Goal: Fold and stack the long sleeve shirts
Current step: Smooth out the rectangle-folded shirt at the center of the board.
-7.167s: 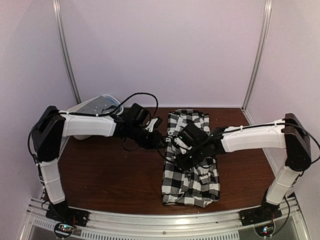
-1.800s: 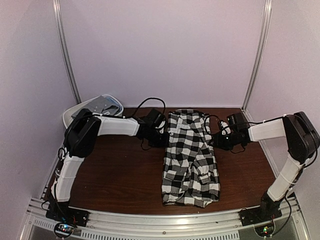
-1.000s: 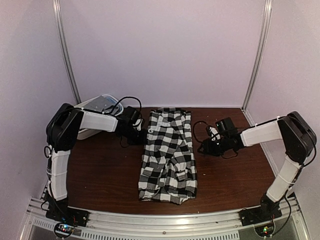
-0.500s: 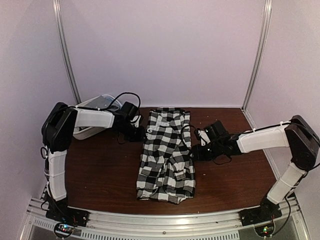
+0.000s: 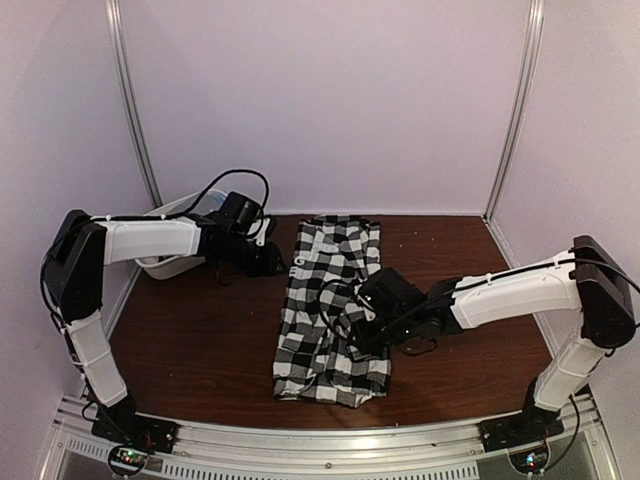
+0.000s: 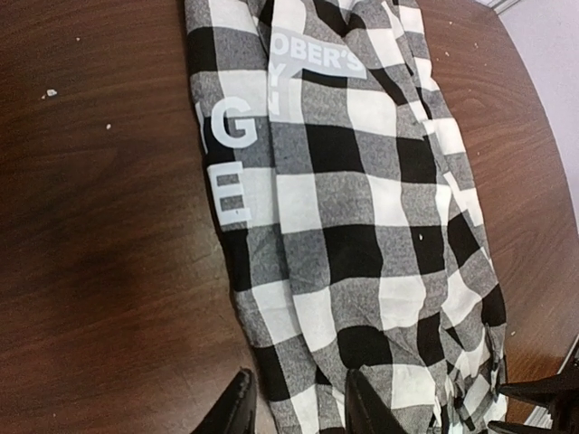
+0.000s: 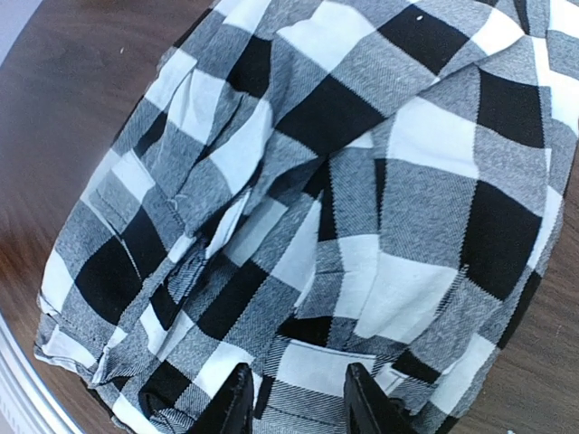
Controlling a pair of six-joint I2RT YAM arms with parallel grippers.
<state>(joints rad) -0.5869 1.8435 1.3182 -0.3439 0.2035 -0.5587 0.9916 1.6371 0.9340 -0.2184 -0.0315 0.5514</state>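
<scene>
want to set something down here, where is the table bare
Bare dark wooden table: near-left, between the black-and-white checked cloth shirt and the left edge; far-right, between the shirt and the back corner. Crowded: the shirt's far-left edge, by the left gripper and the white oval plastic tub, and its middle, under the right gripper.

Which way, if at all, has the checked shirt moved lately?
Yes: the checked shirt slid left, away from the right frame post, toward the tub.
</scene>
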